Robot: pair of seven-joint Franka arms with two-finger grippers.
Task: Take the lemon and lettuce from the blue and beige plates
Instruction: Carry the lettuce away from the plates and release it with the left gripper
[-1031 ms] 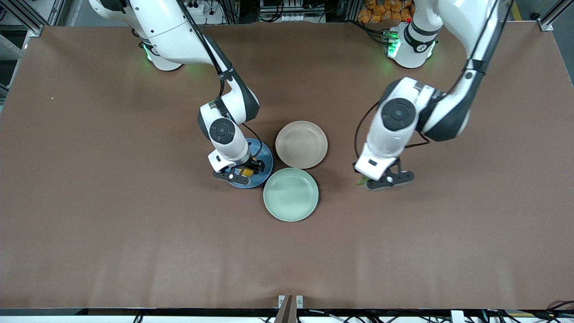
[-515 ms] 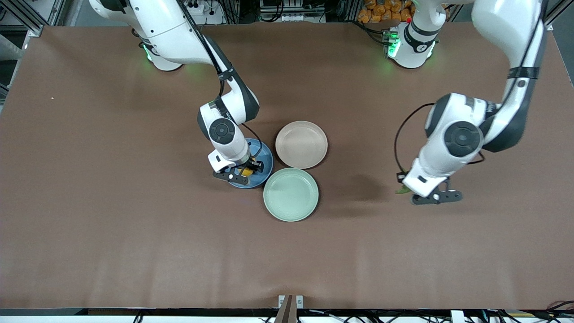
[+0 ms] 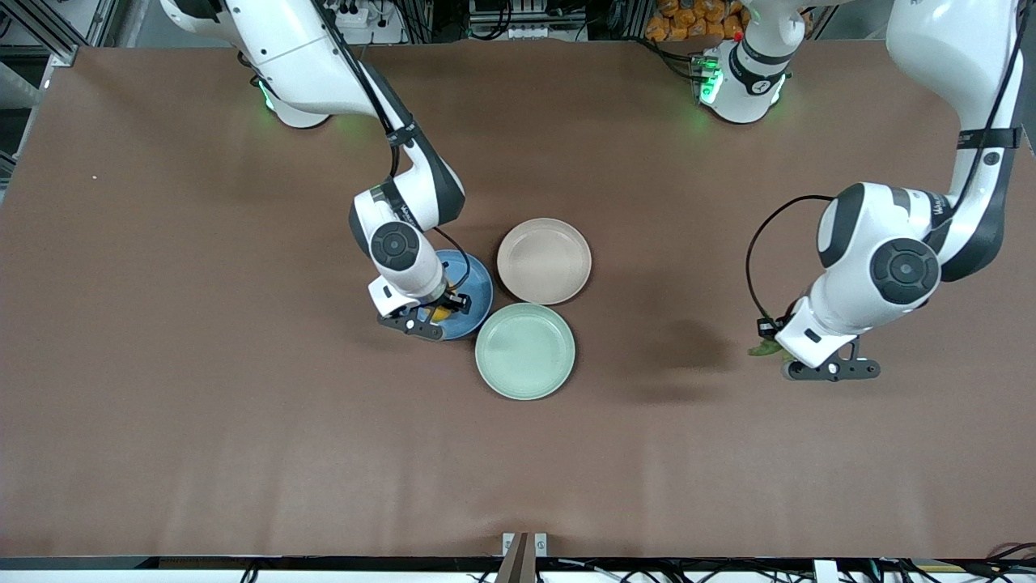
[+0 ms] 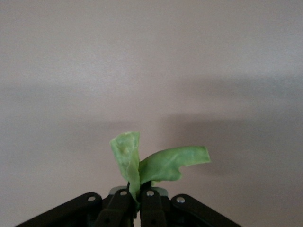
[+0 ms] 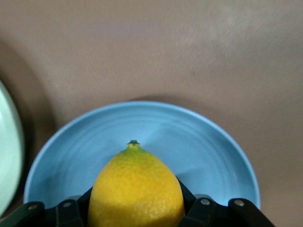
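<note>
My right gripper [image 3: 430, 316] is shut on the yellow lemon [image 5: 136, 191] and holds it just over the blue plate [image 3: 479, 285], which also shows in the right wrist view [image 5: 199, 142]. In the front view only a sliver of the lemon [image 3: 441, 312] shows under the wrist. The beige plate [image 3: 544, 261] stands bare beside the blue one. My left gripper [image 3: 813, 366] is shut on a green lettuce leaf [image 4: 156, 163] and holds it over bare table toward the left arm's end; a bit of the leaf [image 3: 762, 350] sticks out beside the wrist.
A pale mint-green plate [image 3: 524, 351] touches the blue and beige plates, nearer to the front camera; its rim [image 5: 7, 156] shows in the right wrist view. The brown table mat [image 3: 243, 421] spreads all round.
My left arm has carried the lettuce from near the plates toward its own end of the table. My right gripper with the lemon has shifted slightly and risen a little over the blue plate.
</note>
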